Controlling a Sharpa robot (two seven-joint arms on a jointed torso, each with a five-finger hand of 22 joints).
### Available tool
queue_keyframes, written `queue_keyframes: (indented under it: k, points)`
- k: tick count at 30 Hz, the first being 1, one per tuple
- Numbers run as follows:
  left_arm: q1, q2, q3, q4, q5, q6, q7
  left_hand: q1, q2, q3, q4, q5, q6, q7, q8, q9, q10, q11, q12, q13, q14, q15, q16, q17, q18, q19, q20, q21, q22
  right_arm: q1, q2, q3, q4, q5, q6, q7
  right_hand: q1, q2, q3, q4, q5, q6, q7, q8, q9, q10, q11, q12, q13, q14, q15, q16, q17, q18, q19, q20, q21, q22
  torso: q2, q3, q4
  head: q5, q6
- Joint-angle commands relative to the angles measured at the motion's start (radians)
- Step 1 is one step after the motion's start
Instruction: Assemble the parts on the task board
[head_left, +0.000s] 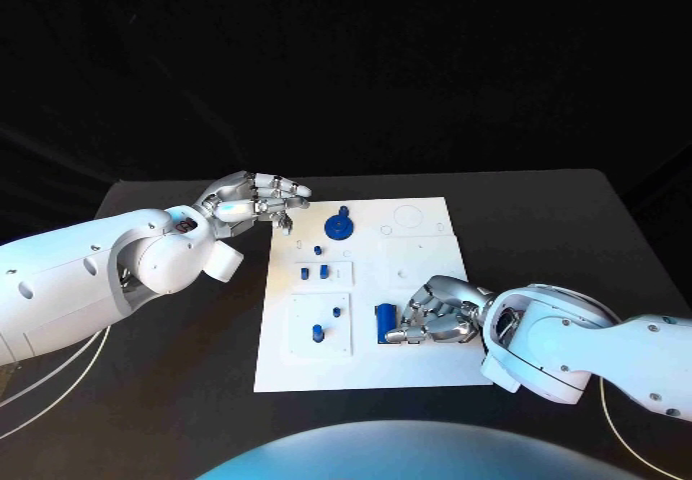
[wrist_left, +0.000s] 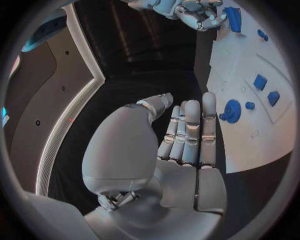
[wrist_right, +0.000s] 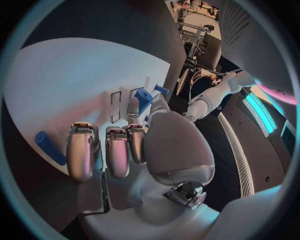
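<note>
The fingers (wrist_left: 190, 131) of the left hand (head_left: 257, 197) are stretched out side by side, close together, the thumb angled off a little, and nothing is in them. That hand hovers over the black table (head_left: 173, 420) at the far left corner of the task board (head_left: 418, 360), its fingertips reaching just to the board's edge.

Moving right across the white board, there is a round blue disc (head_left: 339, 225) with a small tab on top near the far edge, just beside the left hand's fingertips. Below it sit two small blue blocks (head_left: 315, 271) side by side in a raised square panel. Nearer still, another panel holds a short blue peg (head_left: 319, 333) and a smaller blue knob (head_left: 338, 312) just above it.

Right of that panel a tall blue rectangular piece (head_left: 385, 318) shows against the board, touching the fingers of the right hand (head_left: 441, 312). That hand is raised above the board with its fingers curled down around the piece's side; whether they truly grip it or only press against it I cannot tell. From the right wrist the curled fingers are above the white plate, a blue bar (wrist_right: 50, 147) beside them.
</note>
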Motion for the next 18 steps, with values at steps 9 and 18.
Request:
queue_keyframes:
  k: [9,18]
  points:
    - [0.000,0.001,0.000,0.002,0.000,0.017,0.003,-0.010,0.003,0.004,-0.001,0.006,-0.007,0.002,0.006,0.002,-0.007,-0.002,0.005,-0.002,0.001,0.005,-0.004,-0.001,0.015,0.003,0.004,-0.007,-0.002,-0.001,0.004,0.000,-0.015,-0.021,0.020,-0.014,0.034,0.048,0.023,0.000,0.003,-0.003,-0.004,0.006,0.002,0.058,-0.007,0.002,0.176,0.091,-0.010,0.004,0.195,-0.016,0.060,-0.008,0.004,0.225,-0.001,-0.0019,0.0000,0.001,-0.002]
    - [0.000,-0.001,0.000,0.003,0.000,0.017,0.001,-0.010,0.003,0.004,-0.001,0.006,-0.007,0.002,0.006,0.002,-0.007,-0.002,0.005,-0.002,0.001,0.005,-0.004,-0.001,0.015,0.003,0.004,-0.007,-0.002,-0.001,-0.017,0.000,-0.014,-0.002,0.015,-0.013,0.034,0.064,0.026,0.001,0.003,-0.003,-0.004,0.006,0.003,0.059,-0.007,0.003,0.177,0.091,-0.010,0.005,0.196,-0.017,0.060,-0.008,0.006,0.225,-0.001,-0.0018,-0.0006,0.002,-0.002]
